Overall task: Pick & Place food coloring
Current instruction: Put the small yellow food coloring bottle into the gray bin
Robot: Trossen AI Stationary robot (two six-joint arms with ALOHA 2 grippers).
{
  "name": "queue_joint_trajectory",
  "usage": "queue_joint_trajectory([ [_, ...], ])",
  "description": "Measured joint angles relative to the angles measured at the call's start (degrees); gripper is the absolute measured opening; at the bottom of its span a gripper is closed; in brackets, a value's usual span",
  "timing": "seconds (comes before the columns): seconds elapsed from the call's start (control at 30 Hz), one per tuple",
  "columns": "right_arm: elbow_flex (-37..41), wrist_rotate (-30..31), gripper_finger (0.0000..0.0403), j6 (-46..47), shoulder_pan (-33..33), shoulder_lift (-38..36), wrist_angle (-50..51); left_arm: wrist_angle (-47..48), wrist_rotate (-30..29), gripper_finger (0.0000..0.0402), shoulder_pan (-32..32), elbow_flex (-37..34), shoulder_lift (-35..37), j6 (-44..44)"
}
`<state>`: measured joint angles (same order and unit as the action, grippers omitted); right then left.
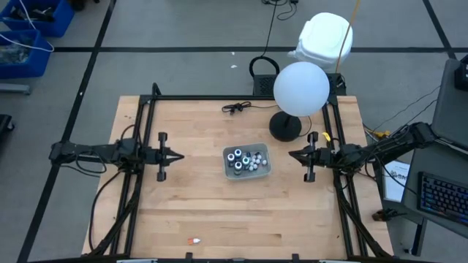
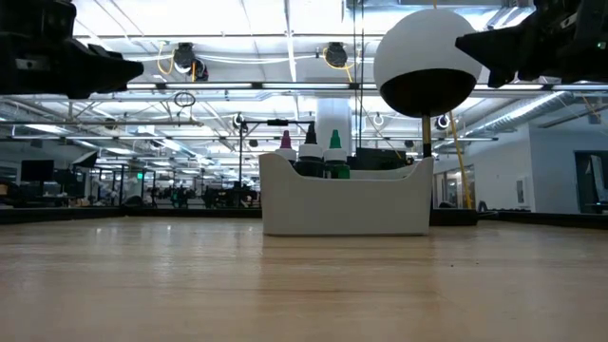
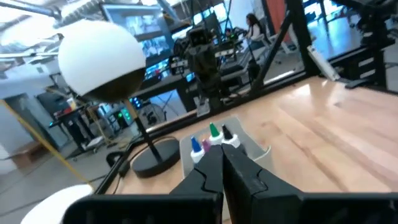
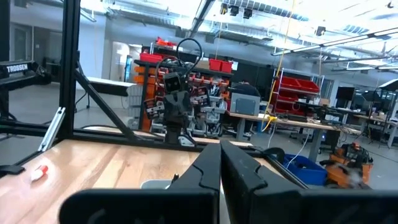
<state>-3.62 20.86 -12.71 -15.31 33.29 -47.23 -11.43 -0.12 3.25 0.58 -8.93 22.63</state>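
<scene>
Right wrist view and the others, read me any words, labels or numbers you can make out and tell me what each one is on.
"TROSSEN": white letters on the dark arm part beyond the table, in the right wrist view.
Bottles in the tray: no label can be read.
Paper beside the table in the high view: print too small to read.
Screens in the room behind, left wrist view: blurred, unreadable.
</scene>
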Motion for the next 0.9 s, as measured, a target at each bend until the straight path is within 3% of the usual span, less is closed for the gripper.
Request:
queue_joint_trajectory([
  [0.13, 0.02, 0.02, 0.0, -0.08, 0.0, 0.01, 0.61, 1.74, -3.07, 0.0017, 0.0, 0.0, 0.0, -0.55],
  [0.33, 0.09, 0.05, 0.0, 0.46, 0.0, 0.57, 1.06, 6.71, -5.92, 0.0007, 0.0, 0.02, -0.04, -8.4],
  [0.5, -0.16, 1.21, 0.0, 6.43, -0.02, 1.51, 4.3, 9.41, -3.83, 0.0007, 0.0, 0.15, -0.07, -8.33],
  [0.6, -1.32, 7.58, 0.0, 9.95, -0.59, 1.2, 7.56, 10.14, -1.64, 0.0017, 0.0, 0.75, -0.07, -5.19],
  [0.9, -3.04, 7.59, 0.0, 7.63, -5.56, -4.75, 14.8, 14.69, -0.38, 0.0008, 0.0, 5.19, 0.0, -6.88],
])
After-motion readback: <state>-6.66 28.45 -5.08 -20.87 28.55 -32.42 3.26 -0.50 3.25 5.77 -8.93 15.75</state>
